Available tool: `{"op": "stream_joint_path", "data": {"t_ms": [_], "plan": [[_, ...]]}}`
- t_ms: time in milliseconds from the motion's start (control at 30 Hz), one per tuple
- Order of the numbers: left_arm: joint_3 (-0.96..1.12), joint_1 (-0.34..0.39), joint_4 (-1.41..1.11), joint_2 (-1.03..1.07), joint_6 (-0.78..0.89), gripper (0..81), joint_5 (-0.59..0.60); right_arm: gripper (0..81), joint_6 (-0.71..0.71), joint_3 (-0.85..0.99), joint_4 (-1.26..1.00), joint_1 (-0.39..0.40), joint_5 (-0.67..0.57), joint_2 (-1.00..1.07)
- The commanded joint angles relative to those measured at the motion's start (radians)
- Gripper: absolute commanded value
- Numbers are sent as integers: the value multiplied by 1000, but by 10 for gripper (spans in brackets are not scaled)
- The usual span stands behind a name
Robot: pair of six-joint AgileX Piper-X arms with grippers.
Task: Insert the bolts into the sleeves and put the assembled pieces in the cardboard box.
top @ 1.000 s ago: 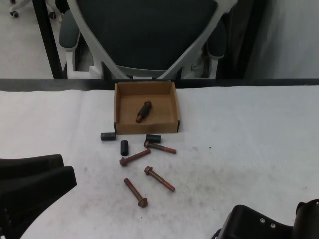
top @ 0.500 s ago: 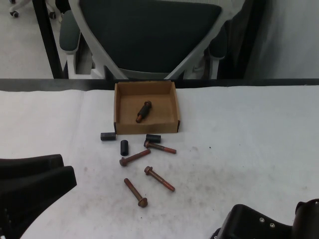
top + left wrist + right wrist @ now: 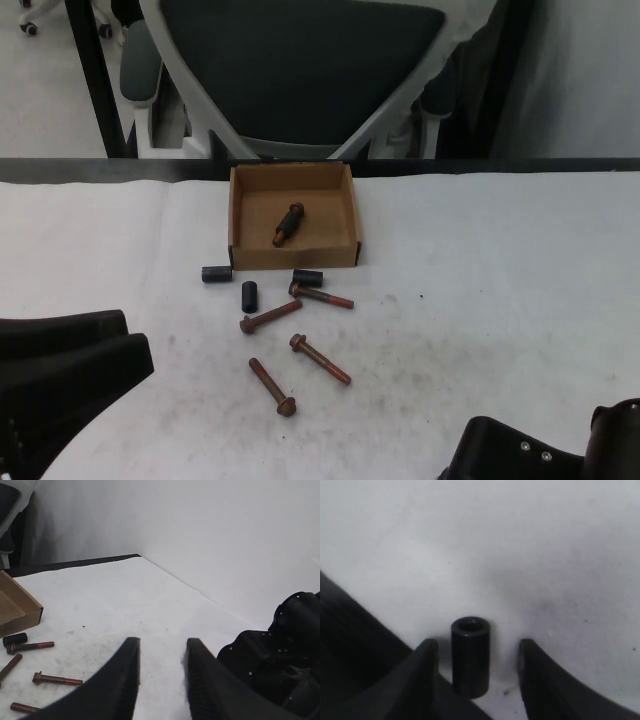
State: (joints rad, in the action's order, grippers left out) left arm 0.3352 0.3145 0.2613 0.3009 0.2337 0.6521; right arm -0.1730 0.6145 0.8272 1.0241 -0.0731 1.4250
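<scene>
The cardboard box (image 3: 245, 215) stands at the back middle of the bench with one assembled bolt and sleeve (image 3: 288, 223) inside. In front of it lie three black sleeves (image 3: 249, 295) and several rusty bolts (image 3: 320, 359). My left gripper (image 3: 161, 652) hovers open over bare bench at the front left, nothing between its fingers; its arm (image 3: 60, 380) shows in the high view. My right gripper (image 3: 475, 642) is open at the front right, with another black sleeve (image 3: 470, 660) between its fingers (image 3: 422, 675) and a gap on each side. The right arm (image 3: 540, 455) covers that spot in the high view.
The bench has a white cover with grey smudges. A box corner (image 3: 22, 611), a sleeve (image 3: 15, 639) and bolts (image 3: 57, 679) show in the left wrist view, with the right arm (image 3: 280, 655) close by. An office chair (image 3: 290, 70) stands behind the bench.
The right arm has shifted slightly toward the front edge in the high view. The bolts, sleeves and box have not moved.
</scene>
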Motion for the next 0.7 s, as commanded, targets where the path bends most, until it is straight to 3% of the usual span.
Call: {"op": "stream_joint_path", "data": {"t_ms": [0, 100, 200, 333, 400, 433, 667], "plan": [[10, -2, -3, -7, -2, 299, 4, 466, -7, 3, 22, -5, 8, 4], [10, -2, -3, -7, -2, 299, 4, 465, -7, 3, 22, -5, 15, 4], [10, -2, -3, -7, -2, 299, 4, 400, -7, 3, 22, -5, 38, 4], [10, -2, -3, -7, -2, 299, 4, 178, -7, 3, 22, -5, 38, 4], [10, -2, -3, -7, -2, 299, 4, 29, -7, 3, 22, -5, 38, 4], [10, -2, -3, -7, -2, 299, 4, 0, -14, 3, 20, -5, 36, 4], [10, -2, 78, -3, -81, 299, 0, 3, -58, 3, -38, -5, 23, -6]]}}
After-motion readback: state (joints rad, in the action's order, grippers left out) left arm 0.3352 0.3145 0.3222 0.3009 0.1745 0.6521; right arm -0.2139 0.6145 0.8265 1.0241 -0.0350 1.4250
